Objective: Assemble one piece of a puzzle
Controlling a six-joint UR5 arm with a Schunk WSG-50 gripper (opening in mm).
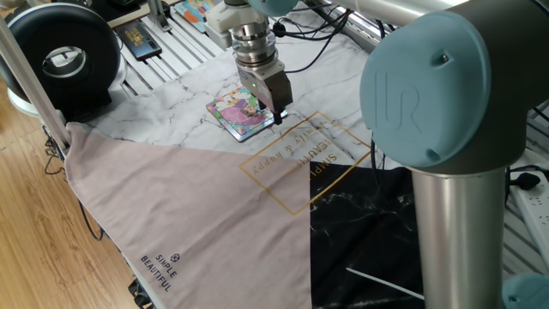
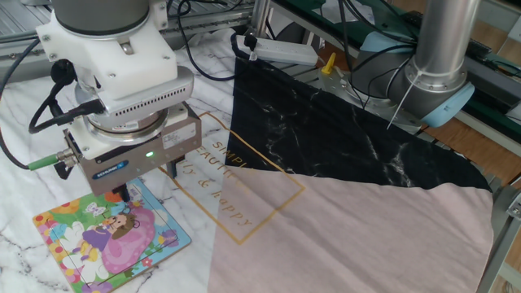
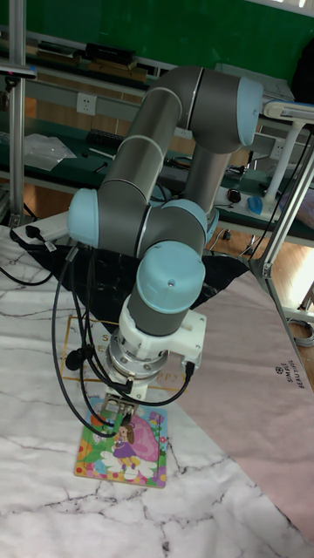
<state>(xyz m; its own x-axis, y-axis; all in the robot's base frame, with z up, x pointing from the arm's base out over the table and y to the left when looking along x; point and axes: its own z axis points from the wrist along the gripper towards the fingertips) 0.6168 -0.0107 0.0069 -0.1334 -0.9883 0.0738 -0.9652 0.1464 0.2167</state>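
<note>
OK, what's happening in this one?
A UR5 arm has its gripper low over one edge of the puzzle, which lies on the marble-patterned cloth. The board looks mostly filled in. The fingertips are at the board's edge, but the piece itself is too small or hidden to make out, so I can't say whether it's seated.

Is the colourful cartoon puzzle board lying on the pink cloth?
No, the puzzle board lies on the white marble-patterned surface, beside the pink cloth.

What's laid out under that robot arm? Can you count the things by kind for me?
Jigsaw puzzle board: 1
Patterned cloth (marble, pink and black): 1
Round black device: 1
Dark booklet: 1
Total: 4
</note>
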